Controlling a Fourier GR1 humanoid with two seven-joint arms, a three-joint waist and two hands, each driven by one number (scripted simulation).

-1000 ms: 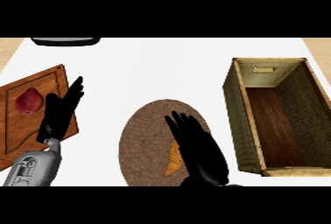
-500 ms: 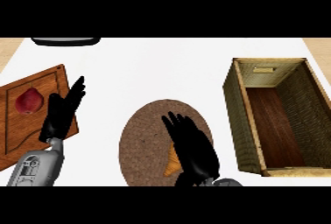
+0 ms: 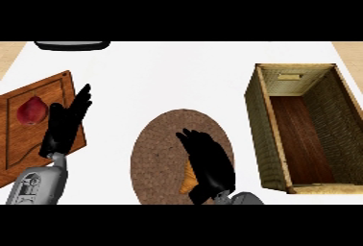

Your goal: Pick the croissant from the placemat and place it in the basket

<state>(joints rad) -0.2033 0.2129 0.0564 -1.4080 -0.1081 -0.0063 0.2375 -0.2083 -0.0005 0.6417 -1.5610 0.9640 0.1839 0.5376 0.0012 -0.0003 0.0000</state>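
- The right hand (image 3: 207,166) lies over the round brown placemat (image 3: 152,158), fingers bent downward over the croissant (image 3: 188,178); whether they have closed round it cannot be told, since the hand hides nearly all of the pastry.
- The croissant sits on the placemat's near-right part, under that hand; only a thin orange-tan sliver shows at the hand's left edge, so its full shape and lie stay hidden.
- Likely risk: with so little of the pastry in sight, the fingers may close beside it rather than round it, and the hand would then lift away with nothing.
- Another risk: fingertips pressing on one end could push the croissant along the woven mat instead of gathering it in.
- The basket (image 3: 264,139), a deep box with a wooden floor, stands just right of the placemat; its tall near wall could catch a carry that is too low.
- The left hand (image 3: 65,125) rests open, fingers straight, left of the placemat over a wooden board (image 3: 18,144) that bears a red fruit (image 3: 32,110).
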